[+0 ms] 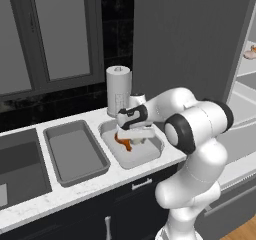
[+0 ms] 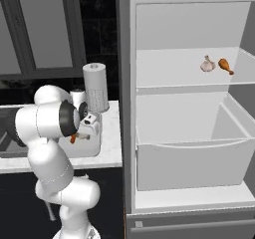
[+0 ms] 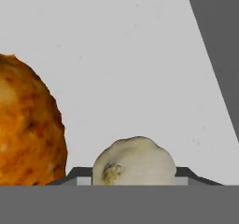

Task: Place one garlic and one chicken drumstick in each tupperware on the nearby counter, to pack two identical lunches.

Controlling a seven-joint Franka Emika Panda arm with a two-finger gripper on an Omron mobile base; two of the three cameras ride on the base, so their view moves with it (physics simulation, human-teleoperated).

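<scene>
The white arm bends low over the counter (image 1: 85,189), elbow bulging toward me, its wrist turned down into the right-hand tupperware (image 1: 150,156). The gripper (image 1: 134,140) sits just above that tray's floor. In the hand view a garlic bulb (image 3: 134,161) sits right between the two dark finger tips (image 3: 74,174), which press close against its sides, so the jaws stand partly apart, closed about the bulb. Whether the garlic already rests on the tray floor I cannot tell.

Just beside the garlic lies a chicken drumstick (image 1: 124,143), browned and orange, inside the same tray; from the left base view it peeks out under the hand, and from the right base view only an orange scrap of it shows past the arm.

To the left of that tray, close alongside it, sits the second tupperware (image 1: 75,151), grey and shallow. Farther left is the dark sink basin (image 1: 20,166), sunk into the marbled stone. Under the counter edge run navy cabinet fronts with silver bar handles (image 1: 142,184).

Behind the right-hand tray, against the wall, a paper towel roll (image 1: 118,90) stands upright.

Off to the right the fridge (image 2: 149,193) stands open. On its upper shelf, well apart from the arm, a second garlic (image 2: 207,64) and a second drumstick (image 2: 225,65) lie just beside each other.
</scene>
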